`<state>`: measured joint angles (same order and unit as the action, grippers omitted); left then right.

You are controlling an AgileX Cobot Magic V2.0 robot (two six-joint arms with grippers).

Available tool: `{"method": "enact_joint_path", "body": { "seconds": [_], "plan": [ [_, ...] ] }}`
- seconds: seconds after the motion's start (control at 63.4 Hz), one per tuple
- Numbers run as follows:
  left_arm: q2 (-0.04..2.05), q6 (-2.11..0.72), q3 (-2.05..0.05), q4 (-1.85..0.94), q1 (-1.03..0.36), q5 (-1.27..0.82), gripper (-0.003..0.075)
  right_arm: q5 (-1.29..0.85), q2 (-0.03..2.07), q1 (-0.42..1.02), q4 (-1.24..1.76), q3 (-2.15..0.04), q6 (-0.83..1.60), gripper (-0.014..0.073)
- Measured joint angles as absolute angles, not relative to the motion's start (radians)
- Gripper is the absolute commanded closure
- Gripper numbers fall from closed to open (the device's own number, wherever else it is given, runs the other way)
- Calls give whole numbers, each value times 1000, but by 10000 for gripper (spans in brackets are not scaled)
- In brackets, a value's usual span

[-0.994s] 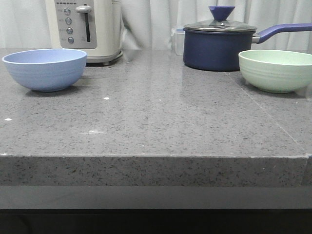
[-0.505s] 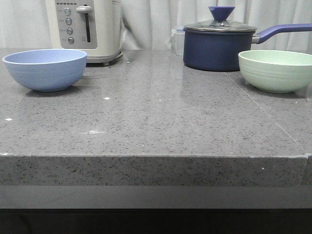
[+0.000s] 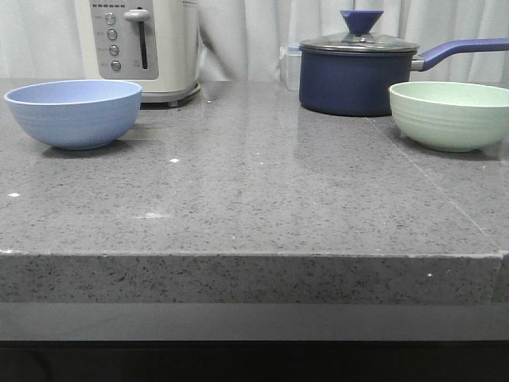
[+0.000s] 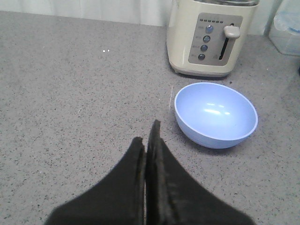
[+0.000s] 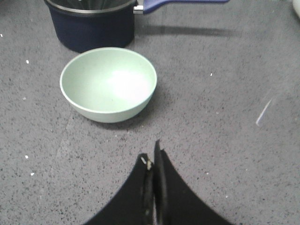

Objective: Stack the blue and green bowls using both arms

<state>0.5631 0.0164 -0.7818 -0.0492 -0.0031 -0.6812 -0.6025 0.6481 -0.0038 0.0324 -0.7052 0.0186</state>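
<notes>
Counter [image 3: 254,199] of speckled grey stone carries your two bowls well apart: the smooth periwinkle-blue bowl [image 3: 73,113] sits upright at far left, the faintly ridged mint-green bowl [image 3: 450,115] at far right. Your black left gripper [image 4: 147,140] and right gripper [image 5: 153,161] are pressed together, empty.

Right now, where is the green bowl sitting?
In the front view, the green bowl sits on the counter's right side, just in front of the navy saucepan.
</notes>
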Motion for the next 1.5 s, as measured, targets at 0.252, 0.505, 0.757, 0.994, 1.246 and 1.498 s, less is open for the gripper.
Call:
{"method": "enact_joint_path", "body": {
  "seconds": [0.252, 0.505, 0.757, 0.994, 1.246, 1.498],
  "plan": [
    [614, 16, -782, -51, -3, -679, 577, -619, 723, -4, 32, -705, 19, 352],
    [614, 16, -782, -51, -3, -656, 206, -619, 734, -4, 32, -705, 19, 9],
    [614, 0, -782, -61, -5, -650, 206, -619, 741, -4, 44, -709, 19, 9],
    [614, -28, -782, -84, -133, -643, 206, -724, 839, -4, 62, -835, 19, 9],
    [614, -29, -782, -87, -297, -643, 206, -861, 1059, -15, 62, -1041, 19, 9],
    [614, -30, -782, -85, -331, -643, 206, -952, 1299, -137, 112, -1235, 33, 9]
  ]
}}
